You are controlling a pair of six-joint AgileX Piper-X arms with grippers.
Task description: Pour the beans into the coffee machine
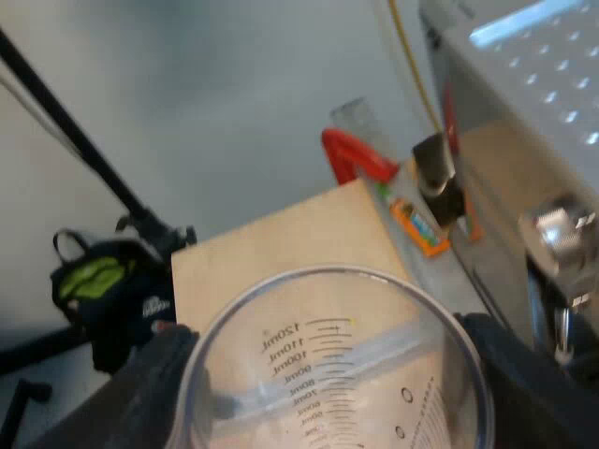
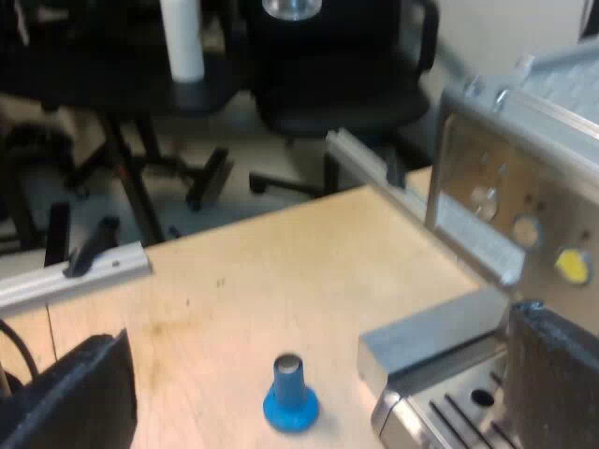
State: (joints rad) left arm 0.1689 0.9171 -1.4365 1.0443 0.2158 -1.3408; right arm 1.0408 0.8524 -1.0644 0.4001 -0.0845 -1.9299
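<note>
My left gripper (image 1: pixel 337 379) is shut on the clear measuring glass (image 1: pixel 328 365), one black finger (image 1: pixel 140 379) on each side of it. Its millilitre scale faces me and the wooden tabletop (image 1: pixel 281 248) shows through its wall. The espresso machine (image 1: pixel 533 112) rises close beside the glass, its perforated metal top at about the level of the rim. My right gripper (image 2: pixel 314 388) hangs open over the wooden table (image 2: pixel 281 281), fingers wide apart. The blue tamper (image 2: pixel 288 393) stands upright on the table below them, untouched, close to the machine's drip tray (image 2: pixel 449 402).
A red clamp-like piece (image 1: pixel 351 154) and an orange item (image 1: pixel 416 224) lie at the table edge by the machine. A black bag (image 1: pixel 103 281) and a stand leg are on the floor. Office chairs (image 2: pixel 337 84) stand beyond the table.
</note>
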